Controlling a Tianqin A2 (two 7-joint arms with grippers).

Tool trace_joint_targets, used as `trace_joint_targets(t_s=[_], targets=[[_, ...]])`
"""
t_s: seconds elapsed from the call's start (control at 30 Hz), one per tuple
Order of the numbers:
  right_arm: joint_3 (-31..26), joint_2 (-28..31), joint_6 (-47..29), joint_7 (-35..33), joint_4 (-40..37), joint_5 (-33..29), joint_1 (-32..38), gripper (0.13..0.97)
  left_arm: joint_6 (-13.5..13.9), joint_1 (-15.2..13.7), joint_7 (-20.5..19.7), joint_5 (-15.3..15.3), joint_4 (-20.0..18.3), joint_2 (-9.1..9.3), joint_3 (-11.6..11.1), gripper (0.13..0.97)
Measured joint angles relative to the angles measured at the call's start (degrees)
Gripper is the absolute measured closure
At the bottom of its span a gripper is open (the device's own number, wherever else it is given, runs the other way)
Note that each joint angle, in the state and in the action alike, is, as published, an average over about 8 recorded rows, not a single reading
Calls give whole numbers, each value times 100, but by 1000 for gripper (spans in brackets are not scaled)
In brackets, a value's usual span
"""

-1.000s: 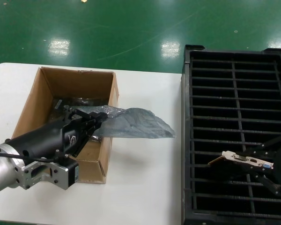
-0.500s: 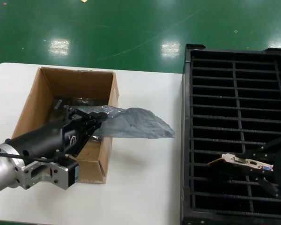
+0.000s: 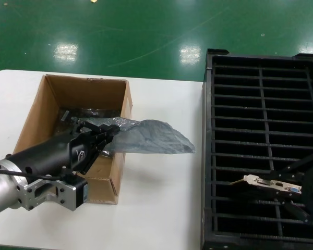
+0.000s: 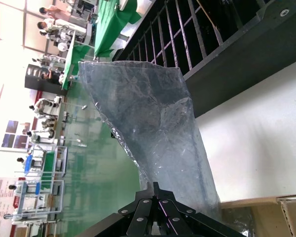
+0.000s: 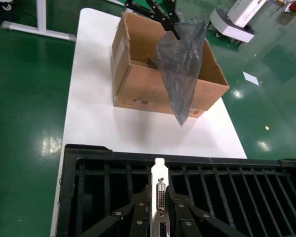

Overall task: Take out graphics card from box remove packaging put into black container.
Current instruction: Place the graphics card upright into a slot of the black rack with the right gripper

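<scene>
Silver-bracketed graphics card point(image 3: 271, 182) in right pincer point(image 3: 289, 194); no legible writing.

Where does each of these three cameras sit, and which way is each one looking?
Head view: above, looking down at the table; both arms show.
Left wrist view: along the left gripper, shut on the packaging.
Right wrist view: along the right gripper, shut on the graphics card.
All three share the packaging and the black container.

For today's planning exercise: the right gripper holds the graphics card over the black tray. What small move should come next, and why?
Probably lower it a little further. The right gripper grips the graphics card by its bracket, low among the black container ribs but apparently not yet seated. The left gripper holds the emptied packaging.
</scene>
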Motion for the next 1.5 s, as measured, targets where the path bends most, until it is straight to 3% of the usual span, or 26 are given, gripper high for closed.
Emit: trace_joint_targets(t_s=[0.43,1.5], targets=[[-89,-58,-177,-56,-27,72,156,908,0,0,0,0,0,0,0,958],[-508,-907,-227,-86,-955,-724,985,891,1,0,0,0,0,1,-1,958]])
